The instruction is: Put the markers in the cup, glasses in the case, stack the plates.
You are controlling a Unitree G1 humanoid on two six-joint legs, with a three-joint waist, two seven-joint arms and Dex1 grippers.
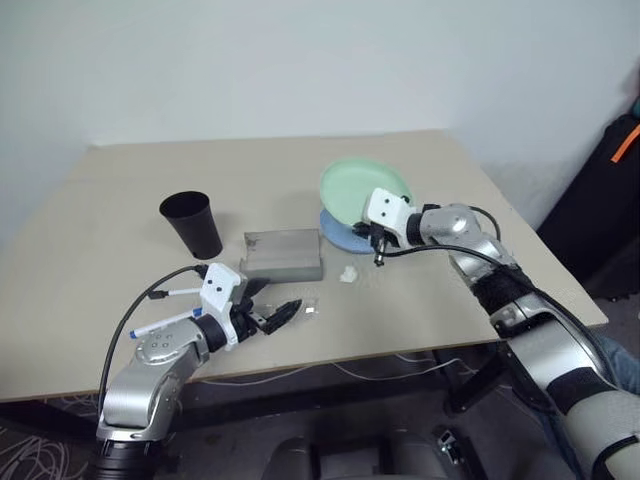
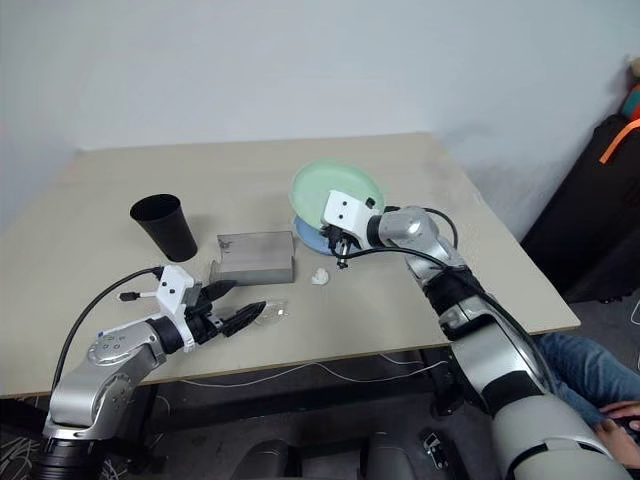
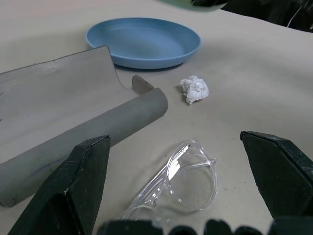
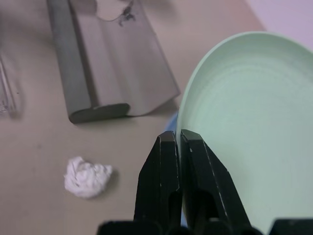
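Green plate's rim [image 4: 182,117] between closed jaws.

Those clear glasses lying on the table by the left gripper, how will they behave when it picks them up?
The glasses look thin and see-through, so probably light and somewhat fragile. The smooth lenses may slip between the open jaws of the left gripper. Lying flat on the table, they would likely slide rather than roll.

bare table [image 1: 120,200] rightward, case [image 1: 285,254] flanking glasses [image 3: 183,181]
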